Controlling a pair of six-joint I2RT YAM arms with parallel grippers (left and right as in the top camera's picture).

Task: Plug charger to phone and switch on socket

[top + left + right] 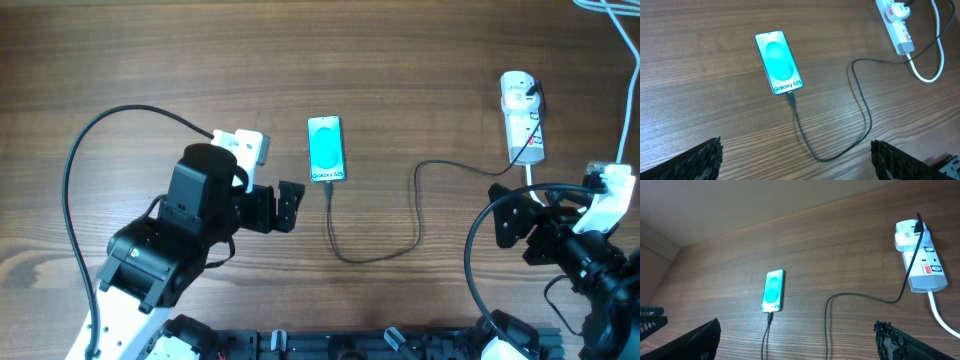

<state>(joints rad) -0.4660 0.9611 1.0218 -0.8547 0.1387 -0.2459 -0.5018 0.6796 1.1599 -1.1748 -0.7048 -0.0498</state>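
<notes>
The phone (326, 149) lies flat on the wooden table (150, 60), near its middle. Its screen is bright teal and faces up. The word "Galaxy" is at the end of the phone closest to the robot.

The charger (418, 210) is a thin black cable. Its small tip meets that same end of the phone. I cannot tell if it is pushed all the way in. From the phone the cable runs toward the robot, bends in a loop to the right, and goes off to the socket (521, 120).

The socket is well apart from the phone, on its right. It is white, with red marks on its switches. I cannot tell if a switch is on. The cable's other end sits at the socket's far end. A thick white cord (927, 77) comes out of the socket's near end.

The left gripper (275, 208) is near the phone, a little to its left and closer to the robot. Its jaws are spread wide and hold nothing.

The right gripper (522, 225) is far to the phone's right, on the robot's side of the socket. It is wide too, and empty.
</notes>
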